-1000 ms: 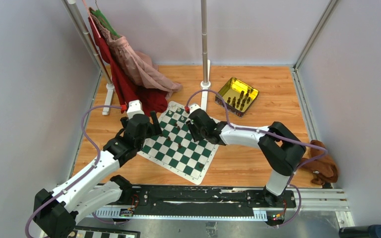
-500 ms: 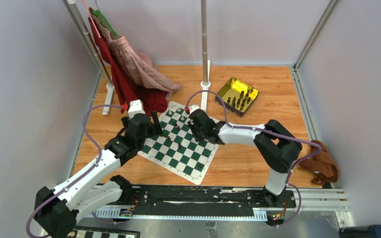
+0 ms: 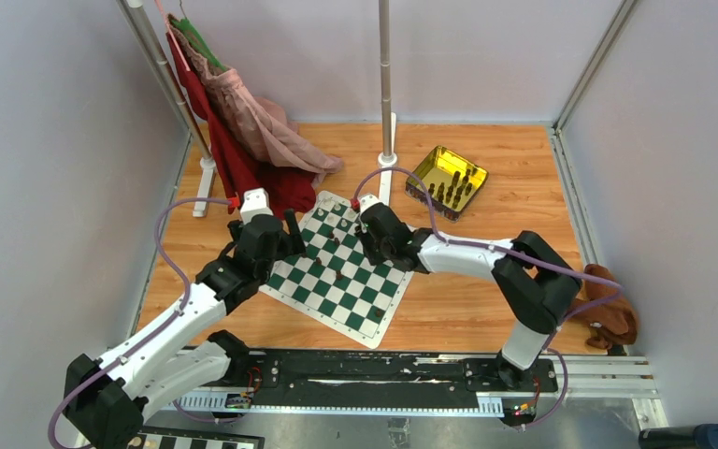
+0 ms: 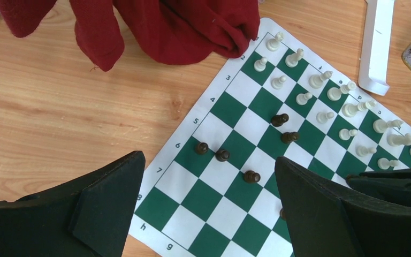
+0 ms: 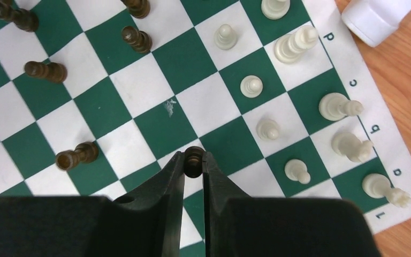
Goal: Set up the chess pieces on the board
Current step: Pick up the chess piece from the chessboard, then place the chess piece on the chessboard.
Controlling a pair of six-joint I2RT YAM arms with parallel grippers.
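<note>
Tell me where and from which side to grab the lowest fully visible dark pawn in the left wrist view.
Pinch the dark pawn at its round head, coming straight down: it stands upright with clear space around, so the open left gripper can straddle it.

My right jaws stood wide a moment ago. Now they have squeezed in on a little dark chess piece (image 5: pixel 194 158) on the board (image 5: pixel 139 88), one on each side of it. My right arm (image 3: pixel 542 281) has swung its elbow out a bit.
</note>
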